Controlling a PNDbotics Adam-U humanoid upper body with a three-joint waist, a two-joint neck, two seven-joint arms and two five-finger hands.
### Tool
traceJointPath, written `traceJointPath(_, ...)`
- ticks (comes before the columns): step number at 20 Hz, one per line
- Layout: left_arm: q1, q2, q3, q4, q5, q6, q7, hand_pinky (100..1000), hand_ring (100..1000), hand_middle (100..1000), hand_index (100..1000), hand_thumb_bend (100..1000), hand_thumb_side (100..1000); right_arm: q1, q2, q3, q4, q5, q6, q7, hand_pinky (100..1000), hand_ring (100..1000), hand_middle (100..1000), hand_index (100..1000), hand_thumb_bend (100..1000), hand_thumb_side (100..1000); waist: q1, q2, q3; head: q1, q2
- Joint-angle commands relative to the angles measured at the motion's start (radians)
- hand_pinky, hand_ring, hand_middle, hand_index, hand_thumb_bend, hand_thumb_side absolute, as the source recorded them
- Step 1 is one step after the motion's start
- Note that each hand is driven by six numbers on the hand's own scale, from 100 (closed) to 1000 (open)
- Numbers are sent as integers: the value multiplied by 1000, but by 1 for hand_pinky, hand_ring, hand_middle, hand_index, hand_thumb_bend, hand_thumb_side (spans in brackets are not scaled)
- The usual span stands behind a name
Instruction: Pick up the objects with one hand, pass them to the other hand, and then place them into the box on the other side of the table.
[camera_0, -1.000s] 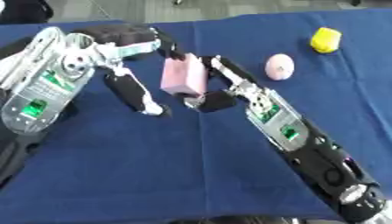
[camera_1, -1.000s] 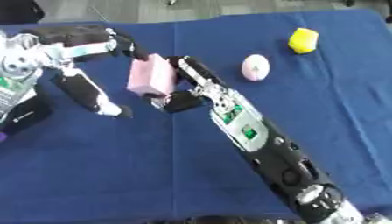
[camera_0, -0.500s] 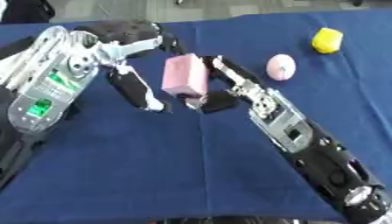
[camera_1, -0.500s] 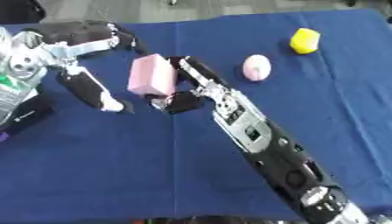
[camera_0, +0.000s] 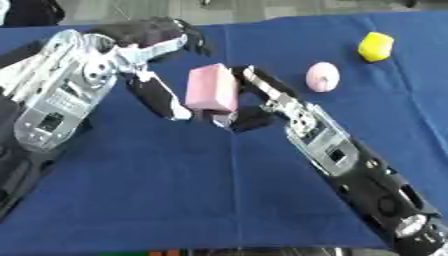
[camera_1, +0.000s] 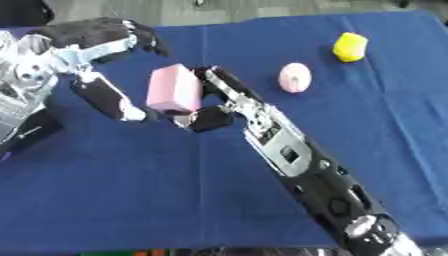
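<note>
A pink rectangular block is held upright above the blue table near the middle of the view. My right hand is shut on it, with fingers along its right side and the thumb under its lower edge. My left hand is open just to the block's left. Its upper fingers arch above the block, and one lower finger reaches down to the block's lower left corner. I cannot tell whether that finger touches the block.
A pale pink egg-shaped object lies on the cloth right of the block. A yellow object lies farther right, near the far edge. No box shows in either view.
My left hand's lower finger has edged up and in towards the block's lower left corner. The block stays in my right hand, almost where it was.
</note>
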Motion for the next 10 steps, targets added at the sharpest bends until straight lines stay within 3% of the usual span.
traceJointPath(1, -22, -2, 4, 0, 7, 3, 0, 815, 847, 785, 861, 584, 228, -17, -11, 1, -30, 1, -9, 1, 685, 569, 425, 514, 100, 211, 6, -41, -1, 2, 6)
traceJointPath(10, -18, -12, -4, 38, -10, -4, 5, 814, 844, 783, 861, 579, 223, -21, -8, 4, -43, 7, -19, 0, 684, 569, 424, 512, 100, 200, 7, -41, -5, 4, 6)
